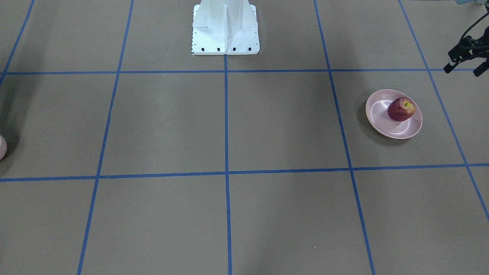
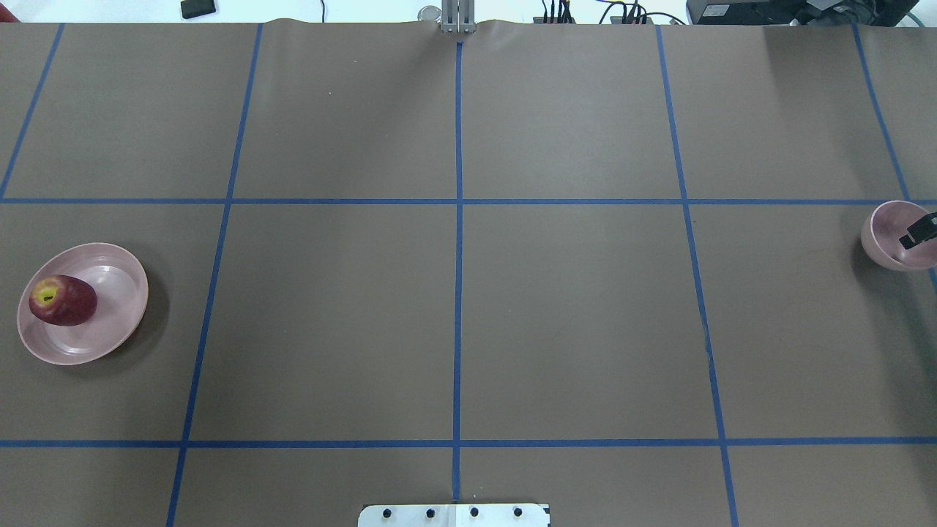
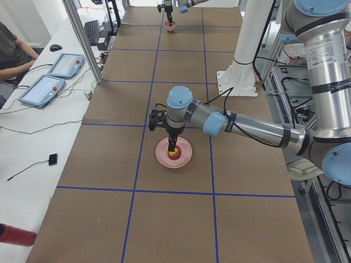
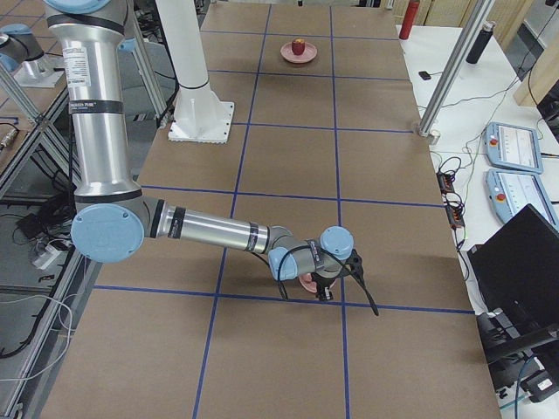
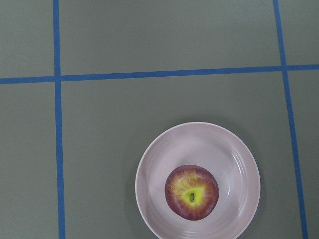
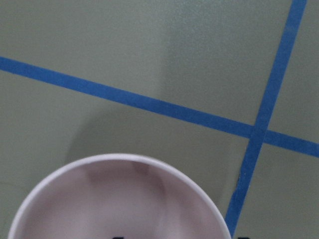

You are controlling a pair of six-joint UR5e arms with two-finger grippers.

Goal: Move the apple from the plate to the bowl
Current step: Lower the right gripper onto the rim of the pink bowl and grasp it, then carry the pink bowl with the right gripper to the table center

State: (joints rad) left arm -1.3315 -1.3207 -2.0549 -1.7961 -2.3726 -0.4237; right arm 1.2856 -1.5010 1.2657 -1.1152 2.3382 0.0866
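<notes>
While hovering with left hand (image 1: 462,71) wide above apple (image 1: 401,109) on plate (image 1: 382,119), cannot tell gap of right hand (image 2: 921,230) over bowl (image 2: 886,238).

I see a dark red apple (image 2: 63,300) with a yellow patch around its stem. It rests stem end up on a wide, shallow, pale pink plate (image 2: 110,322), a little off the plate's middle. The plate lies flat near the left end of the brown worktop (image 2: 571,315). Well apart from it, at the right end, a small, deep, pale pink bowl (image 2: 889,238) stands upright, its inside glossy and plain.
</notes>
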